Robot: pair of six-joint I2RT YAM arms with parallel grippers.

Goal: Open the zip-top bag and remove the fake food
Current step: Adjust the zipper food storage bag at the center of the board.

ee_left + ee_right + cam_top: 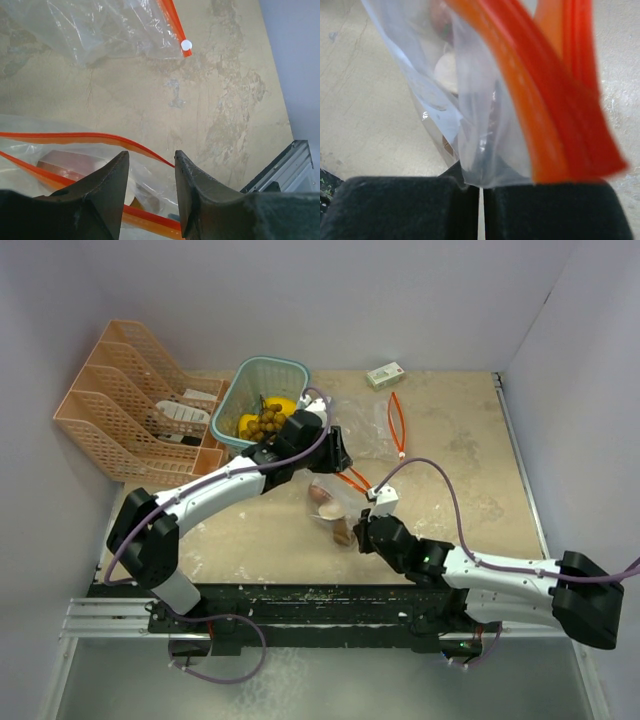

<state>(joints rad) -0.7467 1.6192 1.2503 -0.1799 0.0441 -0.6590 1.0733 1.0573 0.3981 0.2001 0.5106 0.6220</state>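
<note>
First, the right gripper at the lower centre of the top view: jaws closed hard on the clear film of the zip-top bag, pinch point just left of the orange zip strip in its wrist view. Bag stretches away from that pinch toward mid-frame, long axis running roughly from lower centre up to the left gripper. Some fake food is inside it: a pale beige piece and a glossy red-brown piece, blurred through the wrinkled plastic. Left gripper hangs over the bag's mouth, jaws a narrow gap apart, holding nothing; the orange rim passes under them, slanting from left to lower right in its wrist view. Mouth looks parted. Judgement: left arm is nearer the opening, so the next grip falls to it, closing on the rim to hold it. Farther off, upper left of centre, the green basket holds yellow fruits and a brownish grape cluster. Beyond lie a second bag and a white-green box.
</note>
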